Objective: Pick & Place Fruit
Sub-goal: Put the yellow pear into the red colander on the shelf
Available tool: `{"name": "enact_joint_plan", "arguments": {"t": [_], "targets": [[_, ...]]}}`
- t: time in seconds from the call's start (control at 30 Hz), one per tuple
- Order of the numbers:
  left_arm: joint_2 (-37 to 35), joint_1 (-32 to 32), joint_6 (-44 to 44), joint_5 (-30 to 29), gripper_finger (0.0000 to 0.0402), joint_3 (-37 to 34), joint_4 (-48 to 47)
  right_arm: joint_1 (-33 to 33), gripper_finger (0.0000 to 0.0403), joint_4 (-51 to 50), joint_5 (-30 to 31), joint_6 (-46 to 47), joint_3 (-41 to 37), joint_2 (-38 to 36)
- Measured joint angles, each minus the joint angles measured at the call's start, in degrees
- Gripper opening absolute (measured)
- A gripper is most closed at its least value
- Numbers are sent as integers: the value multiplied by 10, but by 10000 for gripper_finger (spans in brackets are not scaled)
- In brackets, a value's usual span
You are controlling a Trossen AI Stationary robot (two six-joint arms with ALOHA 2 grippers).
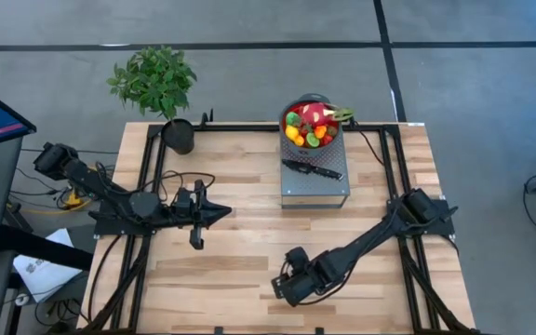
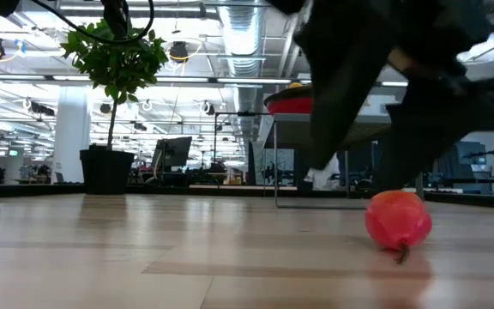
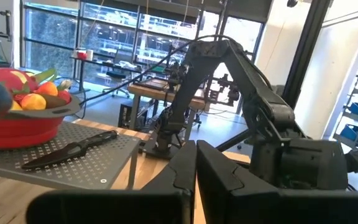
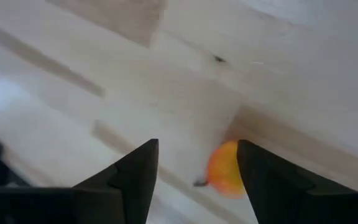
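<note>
A small red-orange fruit (image 2: 399,221) lies on the wooden table near its front edge, its stem down on the boards. My right gripper (image 1: 283,283) hangs over it, pointing steeply down and open. The fruit (image 4: 224,170) shows between the fingers, close to one of them. More fruit (image 1: 311,126) is heaped in a red bowl (image 1: 291,140) on a grey stand at the far middle. My left gripper (image 1: 223,212) is shut and held level above the table's left half, holding nothing. My right gripper stands open over the red-orange fruit from above, slanting down. One finger (image 4: 263,177) is right beside the fruit's side (image 4: 232,168). Whether it touches the fruit, I cannot tell. The fruit rests on the table.
A black-handled knife (image 1: 312,170) lies on the grey perforated stand (image 1: 316,191) in front of the bowl. A potted plant (image 1: 161,88) stands at the far left corner. Black frame rails (image 1: 249,127) run along the far edge and both sides.
</note>
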Motion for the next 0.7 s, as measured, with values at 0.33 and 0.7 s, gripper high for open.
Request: {"name": "enact_joint_plan", "arguments": {"t": [0.33, 0.7], "targets": [[0, 0, 0, -3, 6, 0, 0, 6, 190, -14, -30, 40, 0, 19], [0, 0, 0, -3, 6, 0, 0, -17, 188, -86, -31, -56, 0, 17]]}}
